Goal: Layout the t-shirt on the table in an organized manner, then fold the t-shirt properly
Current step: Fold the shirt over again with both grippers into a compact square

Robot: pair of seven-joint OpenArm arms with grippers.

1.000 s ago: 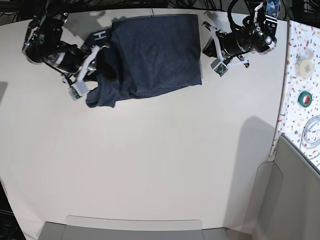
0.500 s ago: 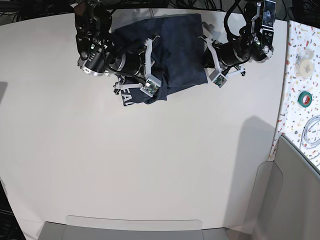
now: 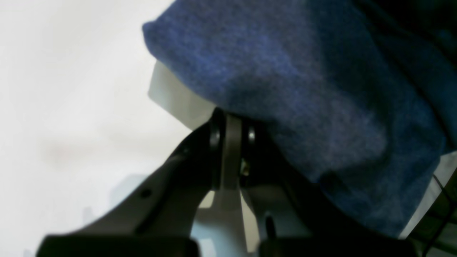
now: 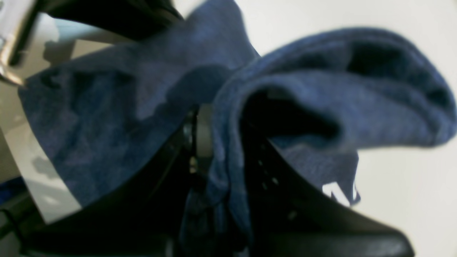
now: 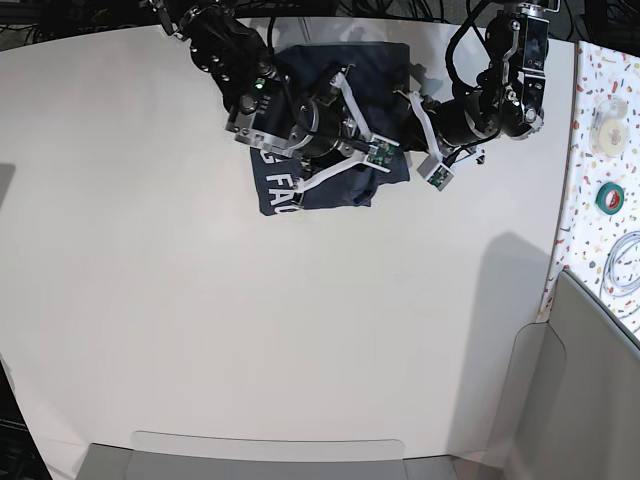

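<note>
The t-shirt [image 5: 330, 130], bunched at the surface [image 5: 300, 340] far edge, shows no clear long axis. Right claw [image 4: 214, 142] grasps it; only the right wrist view shows this. Left claw [image 3: 232, 132] clenched.

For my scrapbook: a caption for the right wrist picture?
Right tool pinching a fold of the navy t-shirt.

Along the right edge runs a narrow confetti-speckled strip [image 5: 588, 170] carrying a green tape roll [image 5: 610, 197], a pale translucent tape roll [image 5: 609, 118] and a coiled white cable [image 5: 625, 262]; tangled black cables [image 5: 320, 8] crowd the dark top edge, soft grey shadows below
</note>
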